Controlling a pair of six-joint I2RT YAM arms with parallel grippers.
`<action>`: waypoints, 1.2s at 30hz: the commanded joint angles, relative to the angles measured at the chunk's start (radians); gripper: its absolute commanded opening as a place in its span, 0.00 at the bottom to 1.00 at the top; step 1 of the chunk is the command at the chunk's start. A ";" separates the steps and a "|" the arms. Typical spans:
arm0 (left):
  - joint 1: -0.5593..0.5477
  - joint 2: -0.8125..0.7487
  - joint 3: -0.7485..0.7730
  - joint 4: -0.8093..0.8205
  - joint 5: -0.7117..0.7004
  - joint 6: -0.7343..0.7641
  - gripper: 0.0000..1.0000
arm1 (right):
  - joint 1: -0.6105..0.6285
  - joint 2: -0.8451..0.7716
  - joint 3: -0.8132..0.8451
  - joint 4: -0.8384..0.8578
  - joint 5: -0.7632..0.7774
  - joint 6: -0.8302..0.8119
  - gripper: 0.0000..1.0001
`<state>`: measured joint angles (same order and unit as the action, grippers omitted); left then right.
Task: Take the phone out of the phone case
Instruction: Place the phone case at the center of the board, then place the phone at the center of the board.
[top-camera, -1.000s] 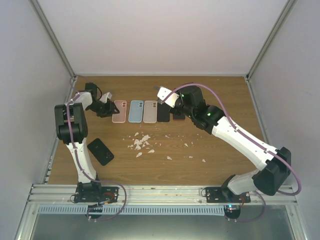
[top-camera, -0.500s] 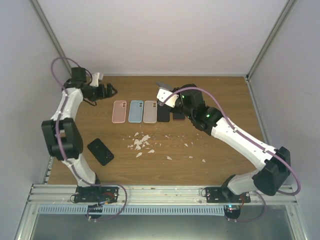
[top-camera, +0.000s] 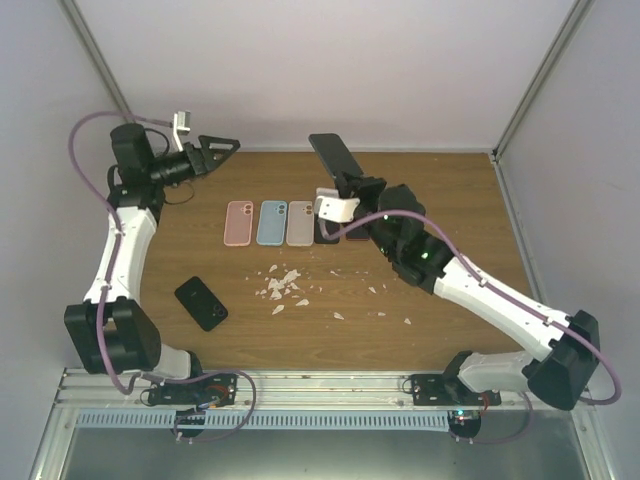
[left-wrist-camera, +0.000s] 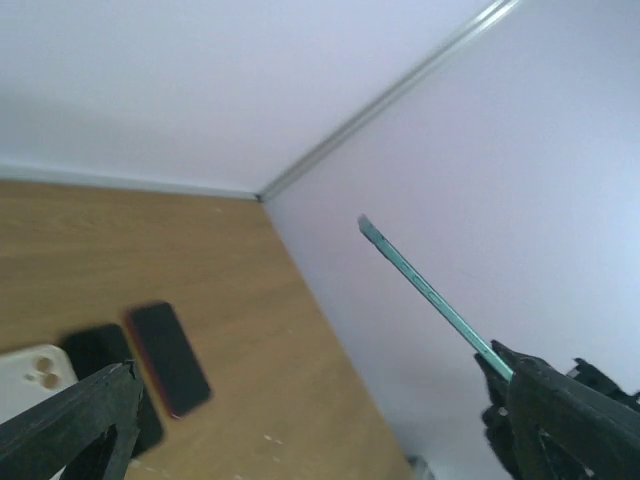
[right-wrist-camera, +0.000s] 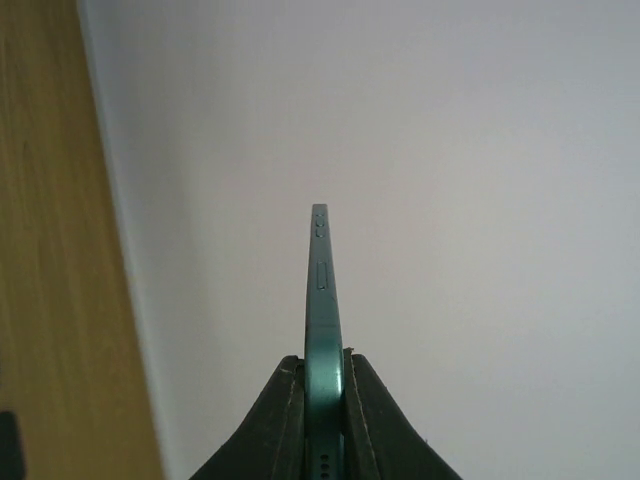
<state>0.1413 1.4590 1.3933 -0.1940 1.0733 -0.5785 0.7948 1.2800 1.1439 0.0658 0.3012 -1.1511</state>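
My right gripper (top-camera: 350, 182) (right-wrist-camera: 323, 362) is shut on the lower end of a teal-edged phone (top-camera: 334, 155) (right-wrist-camera: 320, 290), held upright in the air over the back of the table. Its bare side buttons show and no case is around it. On the wood lies a row of phone cases: pink (top-camera: 238, 222), blue (top-camera: 271, 222) and beige (top-camera: 300, 222). My left gripper (top-camera: 222, 148) (left-wrist-camera: 320, 440) is open and empty, raised at the back left and pointing at the phone (left-wrist-camera: 430, 290), well apart from it.
A black slab (top-camera: 327, 232) (left-wrist-camera: 100, 350) and a red-edged phone (top-camera: 357, 234) (left-wrist-camera: 168, 358) continue the row, partly under my right arm. Another black phone (top-camera: 201, 302) lies front left. White scraps (top-camera: 283, 285) litter the middle. Enclosure walls stand close at the back and sides.
My left arm rose from beside the pink case to the back left corner and its gripper opened wide. My right arm lifted the phone from above the row up into the air.
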 joint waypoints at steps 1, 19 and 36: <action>-0.044 -0.094 -0.156 0.418 0.118 -0.366 0.99 | 0.065 -0.046 -0.093 0.313 0.028 -0.253 0.00; -0.277 -0.188 -0.423 0.765 -0.050 -0.665 0.79 | 0.221 0.062 -0.106 0.504 0.139 -0.518 0.01; -0.300 -0.122 -0.506 1.019 -0.048 -0.937 0.38 | 0.280 0.146 -0.094 0.554 0.174 -0.554 0.00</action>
<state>-0.1555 1.3262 0.8978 0.6888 1.0355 -1.4414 1.0523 1.4273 1.0225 0.5011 0.4450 -1.6756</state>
